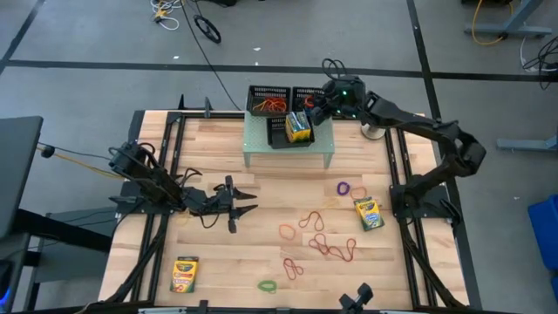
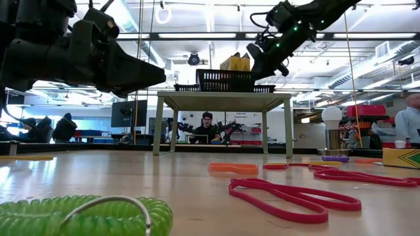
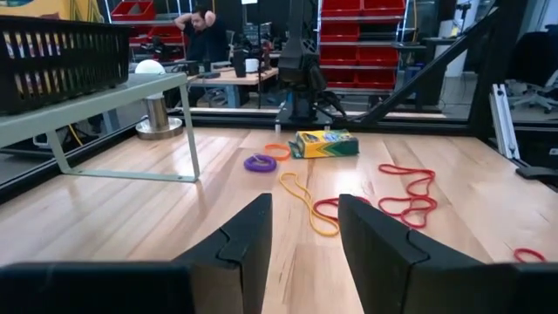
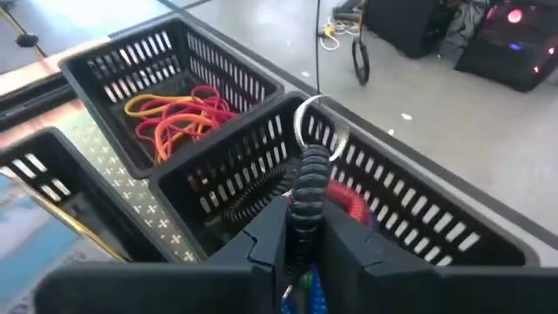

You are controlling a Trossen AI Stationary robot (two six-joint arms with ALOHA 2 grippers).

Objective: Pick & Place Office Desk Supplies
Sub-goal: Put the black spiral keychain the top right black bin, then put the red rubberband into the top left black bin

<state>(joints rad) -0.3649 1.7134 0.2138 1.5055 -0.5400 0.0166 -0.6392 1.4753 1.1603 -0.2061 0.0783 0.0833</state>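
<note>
High view — crayon boxes [image 1: 369, 212]: two on table, two in tray.

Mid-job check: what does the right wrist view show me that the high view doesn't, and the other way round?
Only the right wrist view: a black coiled cord with a metal ring pinched between the right gripper's fingers, above a black mesh tray.

Only the high view: the left gripper open above bare wood, crayon boxes on the table, and loose rubber bands scattered mid-table.

Both: the tray holding red and orange bands on the pale green riser.
</note>
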